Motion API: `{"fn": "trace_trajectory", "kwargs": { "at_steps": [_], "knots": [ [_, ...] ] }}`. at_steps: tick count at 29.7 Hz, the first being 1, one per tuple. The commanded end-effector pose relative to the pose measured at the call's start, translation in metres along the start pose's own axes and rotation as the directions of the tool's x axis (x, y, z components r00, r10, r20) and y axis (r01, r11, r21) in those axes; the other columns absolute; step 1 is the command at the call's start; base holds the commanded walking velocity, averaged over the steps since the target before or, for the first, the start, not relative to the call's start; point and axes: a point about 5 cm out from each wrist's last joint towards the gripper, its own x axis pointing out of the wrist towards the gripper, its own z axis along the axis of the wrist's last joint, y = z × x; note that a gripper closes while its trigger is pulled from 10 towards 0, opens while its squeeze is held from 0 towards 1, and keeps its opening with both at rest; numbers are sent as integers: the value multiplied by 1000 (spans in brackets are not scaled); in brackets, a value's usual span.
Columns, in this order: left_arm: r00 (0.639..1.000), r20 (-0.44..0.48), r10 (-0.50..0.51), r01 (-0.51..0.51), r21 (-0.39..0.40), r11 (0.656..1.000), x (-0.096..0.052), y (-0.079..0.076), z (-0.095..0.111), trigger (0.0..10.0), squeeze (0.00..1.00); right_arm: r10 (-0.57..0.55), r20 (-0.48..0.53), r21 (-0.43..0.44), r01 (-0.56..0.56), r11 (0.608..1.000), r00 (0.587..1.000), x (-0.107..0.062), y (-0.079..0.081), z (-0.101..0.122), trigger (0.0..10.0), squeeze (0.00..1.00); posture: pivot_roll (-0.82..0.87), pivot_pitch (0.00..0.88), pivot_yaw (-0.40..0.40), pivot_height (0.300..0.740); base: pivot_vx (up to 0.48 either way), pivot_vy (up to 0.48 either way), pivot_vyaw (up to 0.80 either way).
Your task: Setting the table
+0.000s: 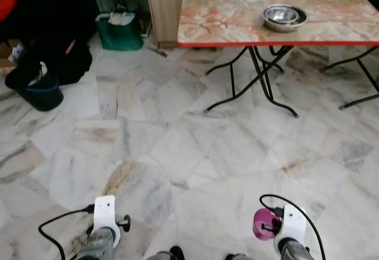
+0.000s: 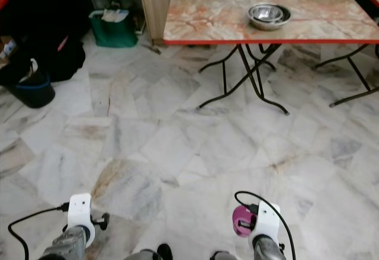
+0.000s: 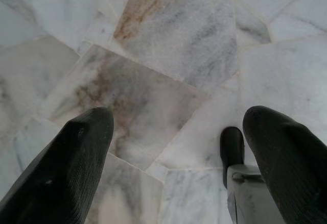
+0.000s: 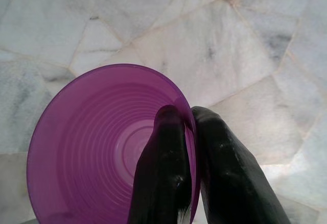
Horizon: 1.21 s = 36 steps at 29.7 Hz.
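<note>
A: Head views first. Marble-pattern table [image 1: 237,11] with red edge at 1 o'clock, folding black legs, well apart from the robot. Nested steel bowls [image 1: 284,17] near its front edge, round, shiny.

B: Arms?

A: Both low, at 7 and 5 o'clock. Right gripper [image 1: 269,227] carries a purple cup [image 1: 260,223], plastic, over the bare marble floor [image 1: 177,153]. Green bag [image 1: 120,30] and dark bucket [image 1: 38,91] at 10–11 o'clock.

B: Left wrist view?

A: Left gripper [image 3: 176,157]: fingers spread wide, nothing between them, only irregular polished slabs below.

B: Right wrist view?

A: Fingers [image 4: 168,173] clamped on the cup's rim, one inside, one outside. Thin translucent wall, ridged rings inside, tapered round shape.

B: Risk?

A: Rim pinch on thin smooth plastic is a weak hold, in my judgement; walking jolts could twist the cup loose onto hard floor. Table legs splay outward, so feet could catch them on approach. Placing too near the bowls could knock them.
</note>
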Motion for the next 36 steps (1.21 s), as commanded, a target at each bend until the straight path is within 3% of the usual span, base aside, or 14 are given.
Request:
{"fn": "trace_trajectory", "kwargs": {
  "at_steps": [1,5,20,25,36],
  "knots": [
    [1000,-16,10,-10,-8,1000,-1,2,-6,10000,0,-10,-21,12,10,1000,1000,-2,-3,-6,10000,0,-77,157,60,740,416,0,-525],
    [1000,-17,9,-9,-4,1000,-1,2,-7,10000,0,-7,-33,4,7,1000,999,-2,-2,-8,10000,0,-80,144,63,740,435,0,-800],
    [1000,-21,0,0,4,1000,-2,0,-8,10000,0,-9,-23,7,9,1000,1000,-2,2,-7,10000,0,-81,145,62,740,436,0,0],
    [1000,-21,1,-1,3,1000,-2,1,-8,10000,0,-15,-28,9,15,1000,999,-1,1,-7,10000,0,-79,157,60,740,442,0,-773],
    [1000,-24,-1,1,6,1000,-2,-1,-8,10000,0,-25,-21,12,25,1000,999,-2,-3,-8,10000,0,-80,168,65,740,440,0,0]
  ]
}}
